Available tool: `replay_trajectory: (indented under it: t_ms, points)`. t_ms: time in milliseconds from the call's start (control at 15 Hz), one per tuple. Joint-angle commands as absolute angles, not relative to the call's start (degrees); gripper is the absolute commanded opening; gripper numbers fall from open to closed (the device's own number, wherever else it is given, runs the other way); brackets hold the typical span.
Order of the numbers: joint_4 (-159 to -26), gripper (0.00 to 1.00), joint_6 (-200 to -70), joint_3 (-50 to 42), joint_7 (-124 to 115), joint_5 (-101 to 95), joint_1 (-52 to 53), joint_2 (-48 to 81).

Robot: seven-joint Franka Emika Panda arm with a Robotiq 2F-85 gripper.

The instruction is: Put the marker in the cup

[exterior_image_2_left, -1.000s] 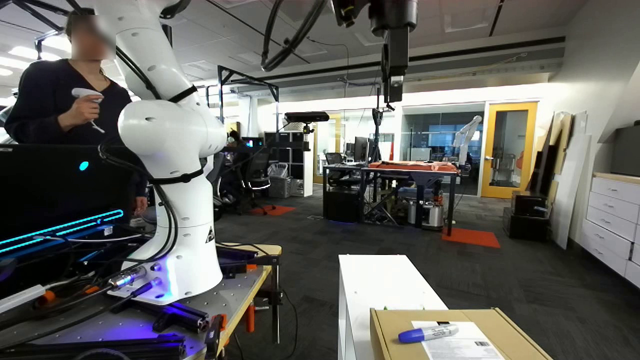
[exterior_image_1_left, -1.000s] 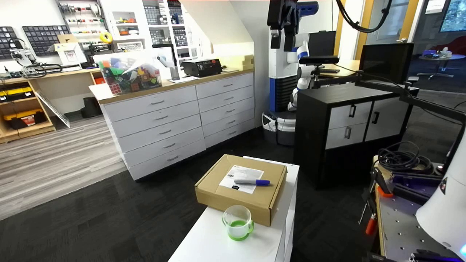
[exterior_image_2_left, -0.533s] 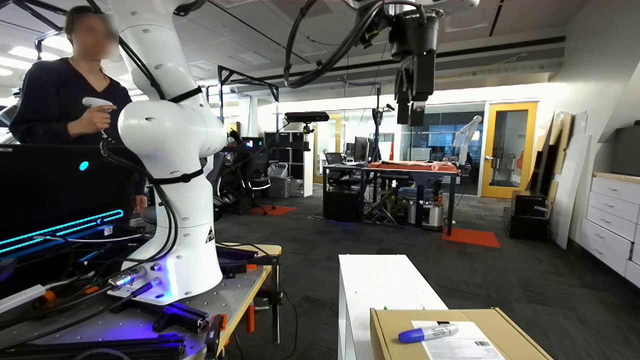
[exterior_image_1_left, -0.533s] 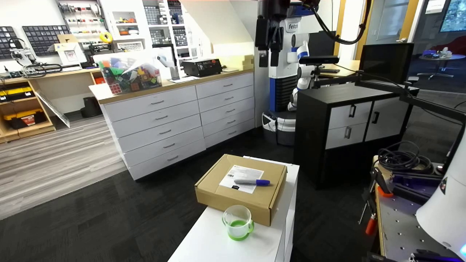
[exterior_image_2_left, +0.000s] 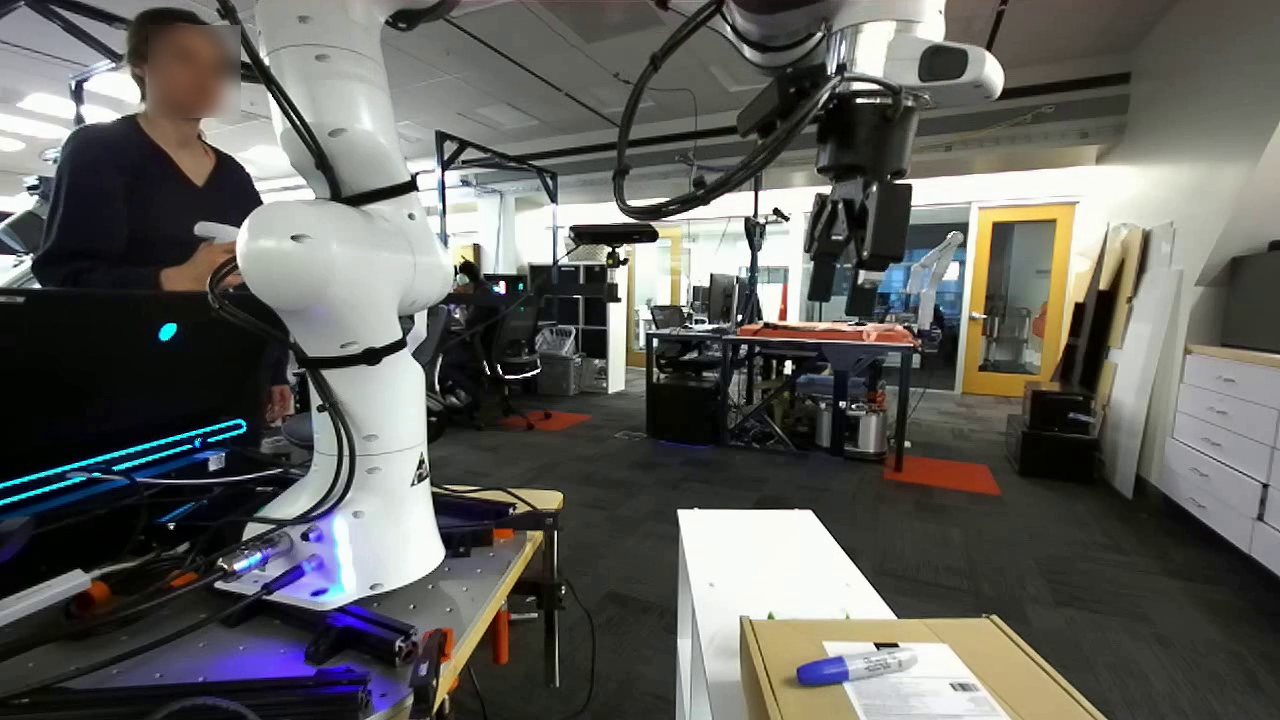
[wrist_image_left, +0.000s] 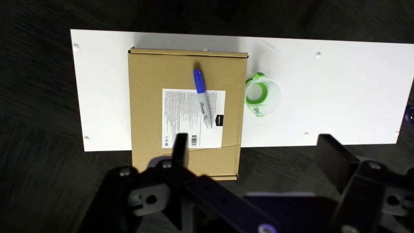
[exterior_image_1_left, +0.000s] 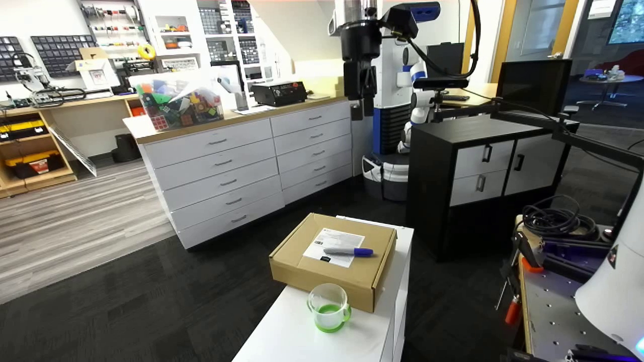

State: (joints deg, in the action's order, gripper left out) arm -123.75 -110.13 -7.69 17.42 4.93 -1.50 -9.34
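The marker [exterior_image_1_left: 348, 252], grey with a blue cap, lies on the paper label on top of the cardboard box [exterior_image_1_left: 297, 256]. It also shows in an exterior view [exterior_image_2_left: 856, 666] and in the wrist view [wrist_image_left: 203, 100]. The clear cup [exterior_image_1_left: 328, 304] with green base and handles stands upright beside the box; it also shows in the wrist view [wrist_image_left: 271, 97]. In an exterior view the box hides nearly all of the cup. My gripper [exterior_image_1_left: 363, 110] is high above the box, pointing down. In the wrist view the gripper [wrist_image_left: 252, 136] is open, its fingers [wrist_image_left: 179, 149] wide apart with nothing between them.
Box and cup stand on a narrow white cabinet top [wrist_image_left: 349, 94] with dark floor [wrist_image_left: 38, 97] around it. A workbench [exterior_image_2_left: 480, 590] carries the arm's base [exterior_image_2_left: 350, 530]. A black cabinet [exterior_image_1_left: 432, 191] and white drawers [exterior_image_1_left: 226, 171] stand farther back. A person [exterior_image_2_left: 150, 200] stands behind the arm.
My gripper has come down and farther into both exterior views, leftward in one and rightward in the other. The marker, box and cup have not moved.
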Motion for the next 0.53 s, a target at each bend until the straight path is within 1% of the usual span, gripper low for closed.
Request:
replay_trajectory:
  t_ms: [0, 267, 467]
  points:
    - [-120.97, 1.00, -110.73, -6.88, 19.97, 4.45, -1.95, -5.00]
    - [-119.43, 1.00, -111.16, -6.08, 22.53, 5.12, -2.02, -1.76]
    - [-120.18, 1.00, -110.75, -5.50, 21.46, 4.96, -2.27, -1.90]
